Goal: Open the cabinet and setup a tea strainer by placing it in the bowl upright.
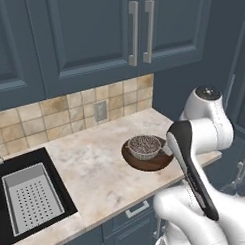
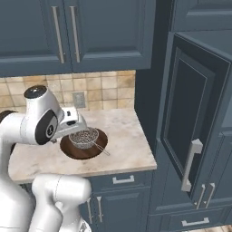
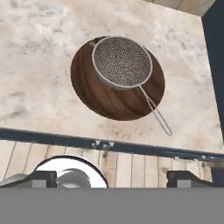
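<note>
The tea strainer sits upright in the bowl near the counter's right front edge, its handle reaching past the rim. The gripper hangs spread wide and empty, out over the front edge. The placing looks done; next only a clear retreat, with the tall cabinet's door ajar at right.

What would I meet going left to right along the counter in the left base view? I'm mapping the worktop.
Perforated sink tray → bare marble counter → wooden bowl holding the tea strainer → the robot's arm.
</note>
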### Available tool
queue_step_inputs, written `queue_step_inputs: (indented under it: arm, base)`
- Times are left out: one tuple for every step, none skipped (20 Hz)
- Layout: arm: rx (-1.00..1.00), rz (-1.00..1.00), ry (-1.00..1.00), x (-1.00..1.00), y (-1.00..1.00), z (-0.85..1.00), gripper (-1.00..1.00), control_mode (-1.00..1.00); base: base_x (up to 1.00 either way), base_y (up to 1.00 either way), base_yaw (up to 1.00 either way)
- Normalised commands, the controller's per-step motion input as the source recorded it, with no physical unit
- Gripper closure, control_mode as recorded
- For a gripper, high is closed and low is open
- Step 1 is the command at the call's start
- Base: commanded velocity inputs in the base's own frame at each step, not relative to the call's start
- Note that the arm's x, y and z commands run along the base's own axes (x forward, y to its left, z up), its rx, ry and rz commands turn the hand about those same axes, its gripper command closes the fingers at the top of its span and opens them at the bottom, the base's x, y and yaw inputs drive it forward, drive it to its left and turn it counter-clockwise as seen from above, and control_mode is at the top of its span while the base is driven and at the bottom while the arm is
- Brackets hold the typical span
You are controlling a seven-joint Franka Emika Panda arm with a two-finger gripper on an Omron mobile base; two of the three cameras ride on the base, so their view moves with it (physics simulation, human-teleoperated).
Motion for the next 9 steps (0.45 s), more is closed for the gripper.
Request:
queue_step_inputs:
  arm:
    - [0.09, -0.19, -0.09, -0.63, 0.0, 0.84, -1.0, -1.0]
    - [0.08, -0.19, -0.08, -0.52, 0.03, 0.77, -1.0, -1.0]
    - [0.08, -0.25, -0.08, -0.26, 0.19, 0.59, -1.0, -1.0]
    - [0.11, -0.27, 0.0, -0.16, 0.28, 0.36, -1.0, -1.0]
    - [0.13, -0.27, 0.0, -0.1, 0.17, 0.29, -1.0, -1.0]
    - [0.15, -0.27, 0.0, -0.06, 0.12, 0.31, -1.0, -1.0]
    - [0.15, -0.25, 0.0, -0.05, 0.15, 0.33, -1.0, -1.0]
    - [0.13, -0.23, 0.0, 0.0, 0.27, 0.35, -1.0, -1.0]
    - [0.12, -0.22, 0.0, -0.02, 0.3, 0.38, -1.0, -1.0]
  base:
    - [0.0, 0.0, 0.0]
    - [0.0, 0.0, 0.0]
    - [0.0, 0.0, 0.0]
    - [0.0, 0.0, 0.0]
    - [0.0, 0.0, 0.0]
    - [0.0, 0.0, 0.0]
    - [0.0, 0.0, 0.0]
    - [0.0, 0.0, 0.0]
    - [0.0, 0.0, 0.0]
